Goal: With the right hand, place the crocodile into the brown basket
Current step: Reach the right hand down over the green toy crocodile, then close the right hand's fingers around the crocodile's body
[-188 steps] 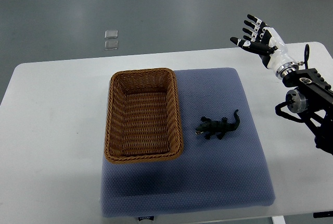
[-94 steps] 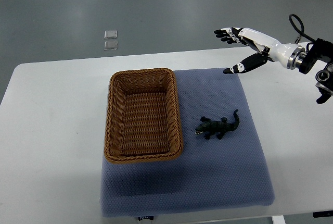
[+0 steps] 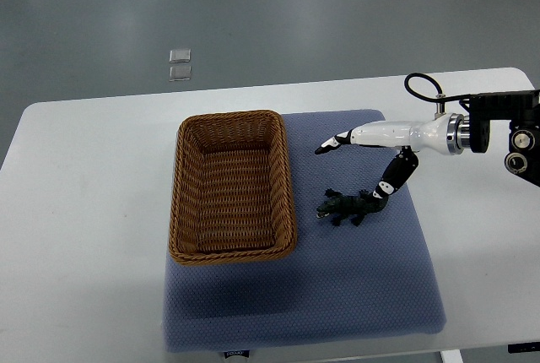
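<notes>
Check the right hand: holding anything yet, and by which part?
Nothing is held. The right hand is open over the crocodile, which lies on the blue mat; the thumb hangs near its tail.

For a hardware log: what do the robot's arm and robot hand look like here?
Only the right robot hand shows: a white shell with black finger joints and tips. A silver ring joins it to a black, boxy forearm, and a black cable loops above the wrist.
</notes>
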{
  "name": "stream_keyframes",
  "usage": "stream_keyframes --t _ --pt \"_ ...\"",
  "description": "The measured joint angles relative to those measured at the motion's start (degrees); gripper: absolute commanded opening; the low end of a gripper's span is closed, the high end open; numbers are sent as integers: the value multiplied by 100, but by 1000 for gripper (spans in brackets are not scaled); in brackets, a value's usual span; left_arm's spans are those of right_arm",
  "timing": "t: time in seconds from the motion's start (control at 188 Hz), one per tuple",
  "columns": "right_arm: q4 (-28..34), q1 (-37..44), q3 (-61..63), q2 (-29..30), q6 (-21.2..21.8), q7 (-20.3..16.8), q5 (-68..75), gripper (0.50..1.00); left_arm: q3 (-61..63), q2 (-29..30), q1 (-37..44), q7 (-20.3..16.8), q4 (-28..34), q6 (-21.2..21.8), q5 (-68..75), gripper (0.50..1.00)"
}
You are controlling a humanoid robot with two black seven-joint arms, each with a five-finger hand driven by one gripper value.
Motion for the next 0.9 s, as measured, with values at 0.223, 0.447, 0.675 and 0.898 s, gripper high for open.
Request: stream_keyframes --t 0.223,0.447,0.675,0.898 --pt "1 -111 -454 46 -336 -7 -620 917 0 0 0 0 0 0 0 1000" --pt "-124 -147 -573 134 -561 -42 -939 915 0 0 0 0 0 0 0 1000" --pt "-356 -244 -574 154 -726 -77 -945 901 1 0 0 0 -2 0 0 1000" --pt "-565 -411 -581 254 -1064 -96 -966 901 -3 0 0 0 -2 0 0 1000"
